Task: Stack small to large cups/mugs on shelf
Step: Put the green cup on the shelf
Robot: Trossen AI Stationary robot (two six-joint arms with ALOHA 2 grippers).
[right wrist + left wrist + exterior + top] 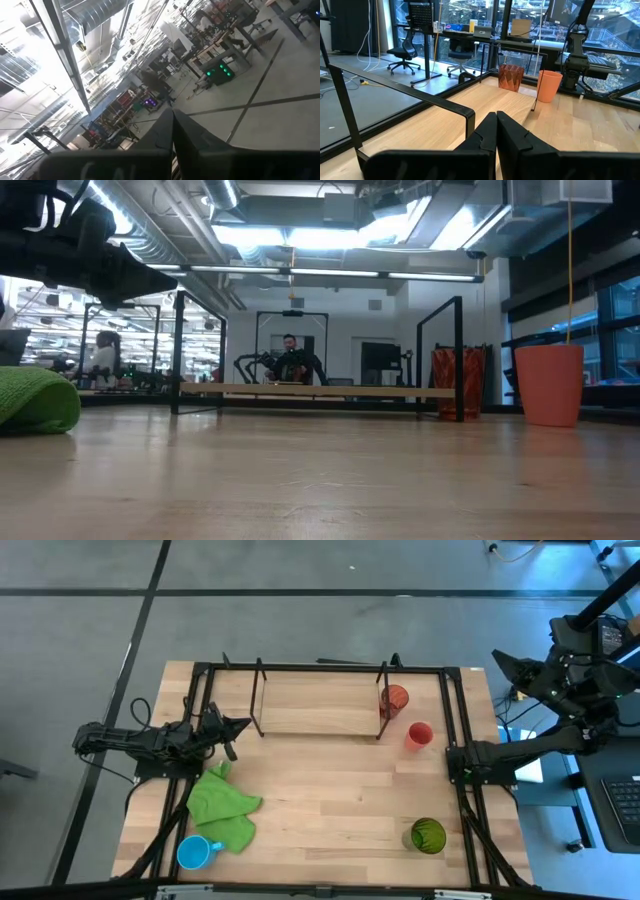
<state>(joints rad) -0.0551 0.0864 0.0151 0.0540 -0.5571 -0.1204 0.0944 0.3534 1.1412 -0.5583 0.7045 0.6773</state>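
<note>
- Fingers of the left gripper [238, 726] are pressed together to a point with nothing between them, as the left wrist view shows [496, 131]; the right gripper [497, 662] is likewise closed on nothing, its dark fingers [172, 127] meeting in a thin seam.
- Nearest the front edge sit the light-blue mug [192, 852], small, opaque and handled, at the front left, and the green tumbler [428, 836], tall and see-through, at the front right; both stand upright on the pale wooden table [330, 810].
- Just beside the mug lies a bright green cloth [222, 804], crumpled and soft; in the low view it is a rounded hump [38, 400].
- Farther back on the right, the small red cup [420, 734] stands upright, matte and tapered [549, 383], just outside the shelf's right end.
- At that end, outside the black rods, stands the red-orange tumbler [394, 699], translucent with a faceted wall [510, 77].
- At the back runs the shelf [318, 702], thin black metal uprights over a light wooden base, otherwise bare.
- From the table's left edge the left arm stretches level, its tip at the shelf's left end frame.
- Off the table's back right corner, the right arm is folded up, wrist tilted toward the ceiling.
</note>
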